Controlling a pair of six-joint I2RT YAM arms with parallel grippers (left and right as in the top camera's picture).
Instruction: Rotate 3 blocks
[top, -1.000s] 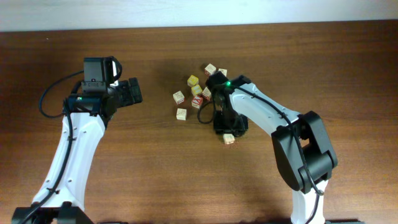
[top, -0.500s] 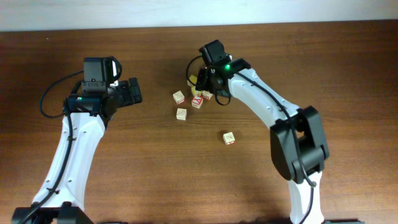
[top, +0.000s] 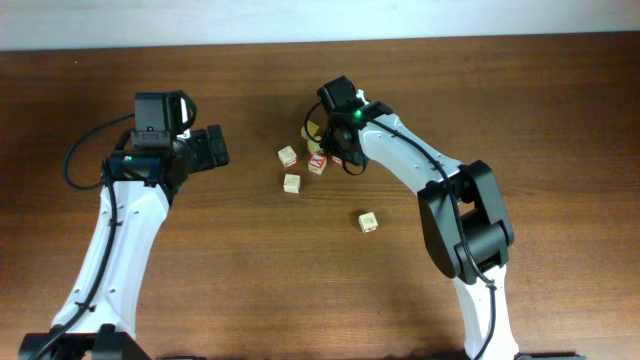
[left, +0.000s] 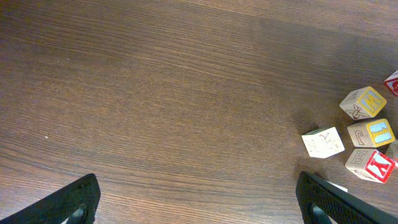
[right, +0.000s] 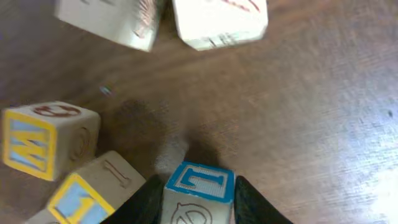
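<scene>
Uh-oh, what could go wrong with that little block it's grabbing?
The right tool is pinching the blue-letter block. The nearest yellow block sits right beside one finger, so turning might knock it. The pinched block is small, so it might also slip out and tumble.

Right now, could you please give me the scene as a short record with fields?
left gripper: open, away from the blocks
right gripper: shut on the blue-framed T block
red-framed block: on the table, beside the right gripper
lone cream block: on the table, apart from the cluster
yellow-faced blocks: two, side by side near the gripped block
</scene>
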